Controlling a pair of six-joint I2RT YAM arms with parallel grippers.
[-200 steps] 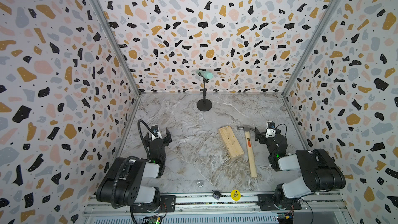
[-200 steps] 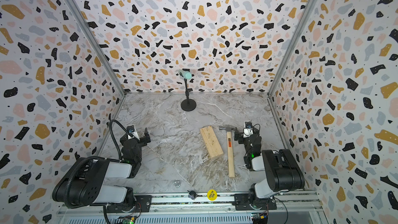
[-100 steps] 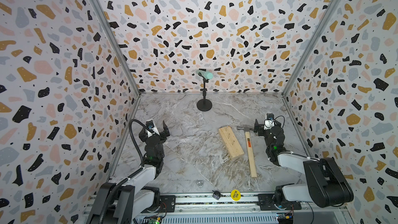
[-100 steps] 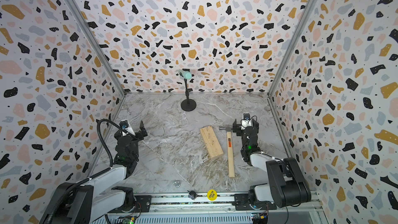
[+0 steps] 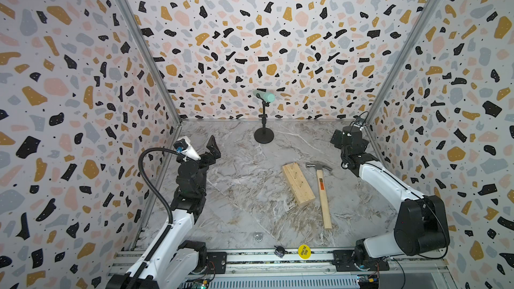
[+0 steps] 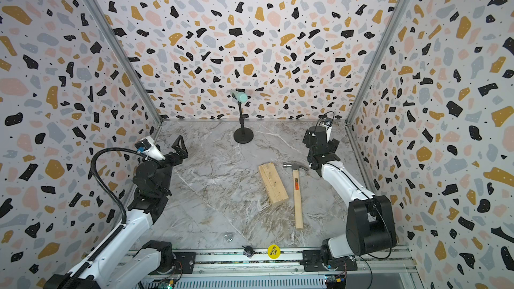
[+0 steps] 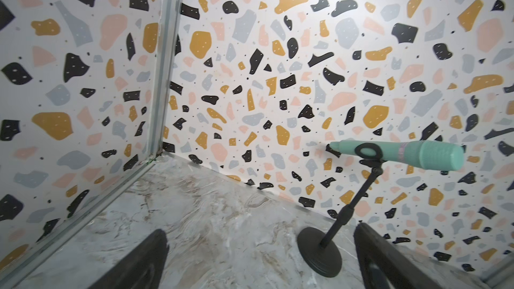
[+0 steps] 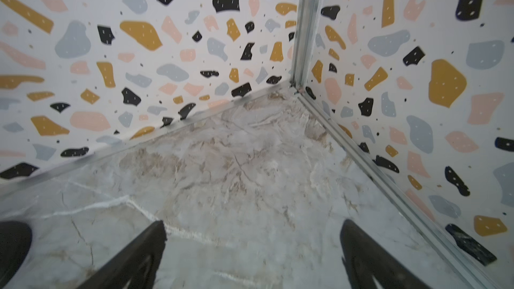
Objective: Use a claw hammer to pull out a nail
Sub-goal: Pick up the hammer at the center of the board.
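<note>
Approach step: hovering with left hand (image 7: 260,230) and right hand (image 8: 253,224) spread wide, empty, clear of the claw hammer (image 5: 322,193). Probably calls next for bringing right hand down around its handle.

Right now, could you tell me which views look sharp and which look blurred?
Both top views: even light, sharp on the claw hammer, walls splayed by the wide lens. Left wrist: the microphone crisp. Right wrist: wall speckles slightly soft but clear in shape.
</note>
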